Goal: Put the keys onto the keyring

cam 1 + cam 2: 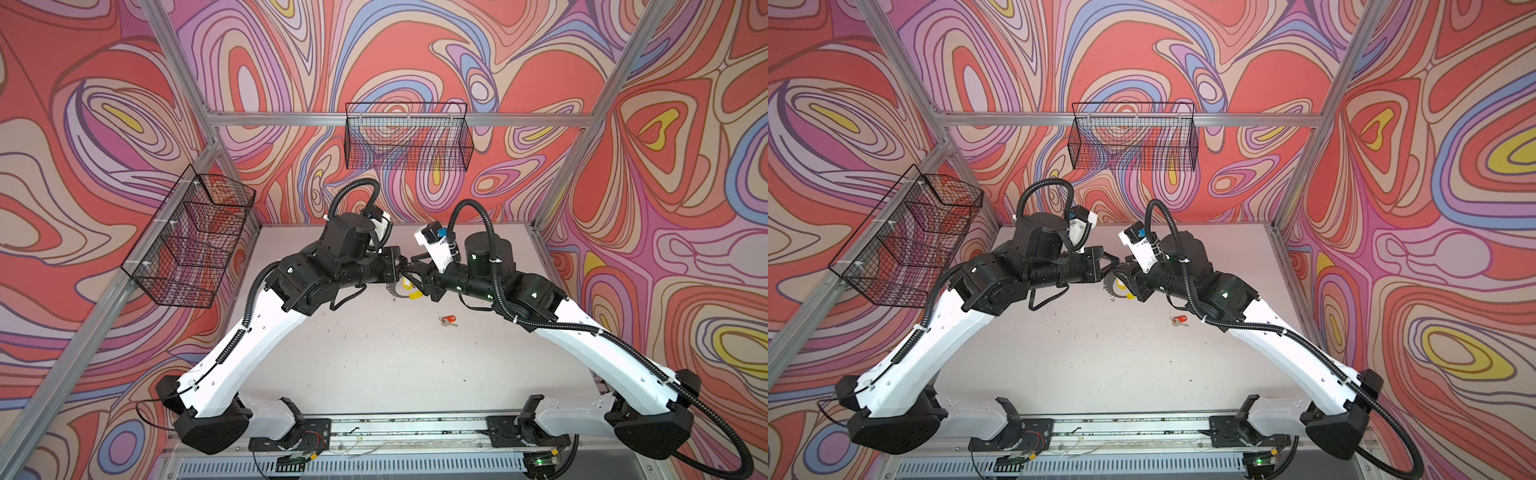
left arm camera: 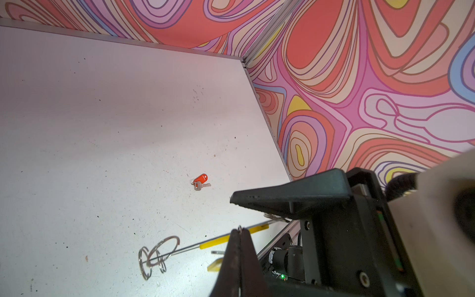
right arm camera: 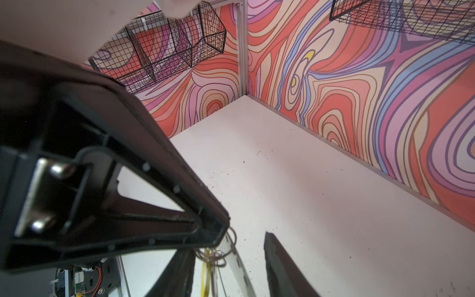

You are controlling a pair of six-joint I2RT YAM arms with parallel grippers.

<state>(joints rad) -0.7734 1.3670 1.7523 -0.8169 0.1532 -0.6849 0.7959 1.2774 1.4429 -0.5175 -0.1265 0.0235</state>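
Swirl-patterned walls (image 1: 415, 50) in red, pink and lilac around a white, speckled desk (image 1: 374, 365). Above its far middle, met nose to nose: left gripper (image 2: 239, 232) and right gripper (image 3: 228, 249). Left gripper pinched fully closed on a small wire split ring (image 2: 239, 227) at the rim of the keyring (image 2: 218, 241), probably to hold that big grey-and-yellow ring steady, edge-on to the left wrist camera. Right gripper parted, straddling the keyring's grey band and a cluster of wire loops (image 3: 213, 254) without visibly clamping either; likely lining up to work a loop open or to share the hold. Yellow-tagged key (image 2: 216, 265) just beside the keyring; threaded or not, impossible to tell. Red-tagged key (image 1: 448, 320) lying flat on the desk, well apart toward the right arm, not yet on the keyring and seemingly left within easy reach for later.
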